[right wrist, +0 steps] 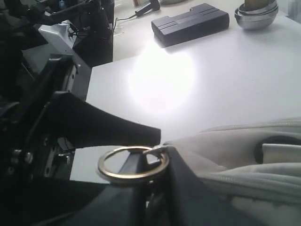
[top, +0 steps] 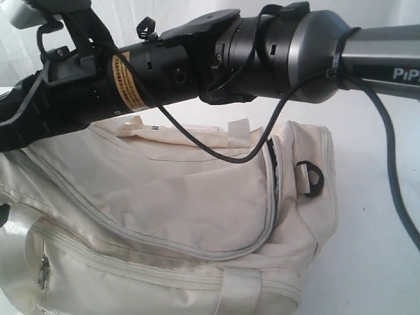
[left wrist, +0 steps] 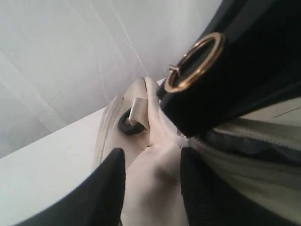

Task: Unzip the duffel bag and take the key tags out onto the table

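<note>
The cream-beige duffel bag (top: 164, 190), slack and creased with a black D-ring (top: 310, 176) at its end, lies on the white counter (top: 367, 262), the left fingers (left wrist: 106, 188) part open and empty near its end and the right fingers (right wrist: 108, 125) seemingly closed on a gold ring (right wrist: 133, 164) at the zip.

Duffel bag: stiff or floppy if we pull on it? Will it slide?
Likely floppy: the duffel bag top sags and its fabric bunches. Probably light, so it may drag across the table when pulled.
</note>
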Controlling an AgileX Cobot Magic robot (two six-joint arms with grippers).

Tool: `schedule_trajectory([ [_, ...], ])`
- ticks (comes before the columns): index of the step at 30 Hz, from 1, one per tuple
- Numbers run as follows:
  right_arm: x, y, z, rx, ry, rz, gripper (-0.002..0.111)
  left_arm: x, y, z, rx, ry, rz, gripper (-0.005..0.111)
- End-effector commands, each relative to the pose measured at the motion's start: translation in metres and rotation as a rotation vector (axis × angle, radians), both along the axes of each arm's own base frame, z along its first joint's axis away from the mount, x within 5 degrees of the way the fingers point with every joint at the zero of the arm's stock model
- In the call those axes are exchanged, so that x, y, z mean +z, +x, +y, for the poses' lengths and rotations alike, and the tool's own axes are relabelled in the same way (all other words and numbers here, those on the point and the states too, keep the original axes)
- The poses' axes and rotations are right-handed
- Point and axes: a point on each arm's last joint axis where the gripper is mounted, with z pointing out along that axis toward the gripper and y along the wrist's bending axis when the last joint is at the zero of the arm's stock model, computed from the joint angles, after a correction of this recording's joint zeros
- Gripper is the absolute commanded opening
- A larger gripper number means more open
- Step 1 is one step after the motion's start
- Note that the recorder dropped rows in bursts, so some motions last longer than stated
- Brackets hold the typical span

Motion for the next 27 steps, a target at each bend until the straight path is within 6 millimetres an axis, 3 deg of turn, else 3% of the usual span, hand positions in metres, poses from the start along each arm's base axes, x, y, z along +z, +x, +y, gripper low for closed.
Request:
schedule_trajectory([
  [1, 0.030, -0.002, -0.012, 0.007, 0.098, 0.034, 0.000, -0.002, -0.002, -0.007, -0.074, -0.003, 0.005, 0.049],
  [6, 0.030, 0.001, -0.014, 0.008, 0.100, 0.046, 0.000, -0.003, -0.002, -0.009, -0.095, -0.007, 0.008, 0.057],
  [20, 0.032, -0.004, -0.015, 0.056, 0.108, 0.077, 0.000, 0.009, -0.002, -0.013, -0.091, -0.191, 0.042, 0.057],
  [27, 0.034, -0.005, -0.016, 0.056, 0.110, 0.074, 0.000, 0.005, -0.003, -0.010, -0.033, -0.272, 0.135, 0.057],
])
